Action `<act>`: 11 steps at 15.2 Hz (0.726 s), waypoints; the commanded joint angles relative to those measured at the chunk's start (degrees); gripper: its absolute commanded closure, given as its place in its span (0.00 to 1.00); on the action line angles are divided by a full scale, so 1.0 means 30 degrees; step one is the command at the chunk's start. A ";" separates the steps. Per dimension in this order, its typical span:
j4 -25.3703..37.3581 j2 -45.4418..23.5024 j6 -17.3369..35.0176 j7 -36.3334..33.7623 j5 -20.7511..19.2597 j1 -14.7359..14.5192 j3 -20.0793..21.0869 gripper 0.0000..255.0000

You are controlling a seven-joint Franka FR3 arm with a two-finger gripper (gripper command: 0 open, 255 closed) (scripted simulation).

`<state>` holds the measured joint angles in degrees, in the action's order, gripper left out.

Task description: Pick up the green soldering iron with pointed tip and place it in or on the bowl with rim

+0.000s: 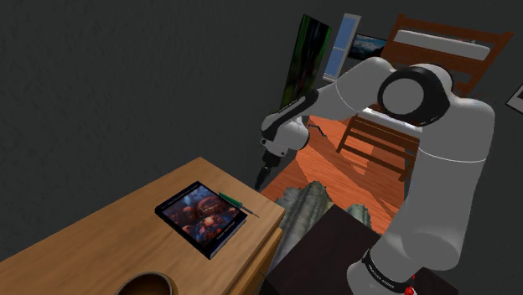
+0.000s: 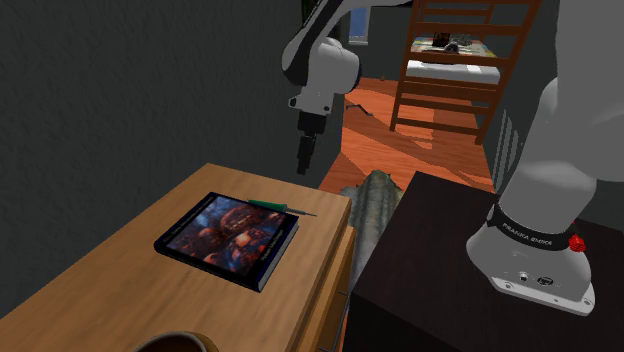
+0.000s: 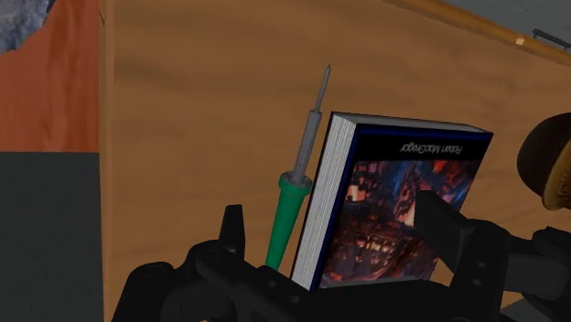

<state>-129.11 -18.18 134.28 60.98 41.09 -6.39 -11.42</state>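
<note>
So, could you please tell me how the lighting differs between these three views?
Shoulder view: dim, with dark grey walls; the wooden table is moderately lit and the orange floor beyond is brightest. Second exterior view: equally dim. Wrist view: the table is brighter, the green-handled, metal-tipped soldering iron stands out clearly, and the open black gripper is nearly a silhouette.

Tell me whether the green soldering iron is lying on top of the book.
No, the soldering iron lies on the wooden table alongside the book, not on its cover.
</note>
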 commanded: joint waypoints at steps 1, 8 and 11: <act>0.1077 -0.1584 -0.0195 0.1270 0.1184 0.0386 0.0535 0.00; 0.3835 -0.5269 -0.0477 0.3248 0.3044 0.1147 0.1889 0.00; 0.3956 -0.5821 -0.0006 0.3472 0.3450 0.1059 0.2164 0.00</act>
<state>-117.55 -34.93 133.75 71.23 50.97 -3.07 -5.28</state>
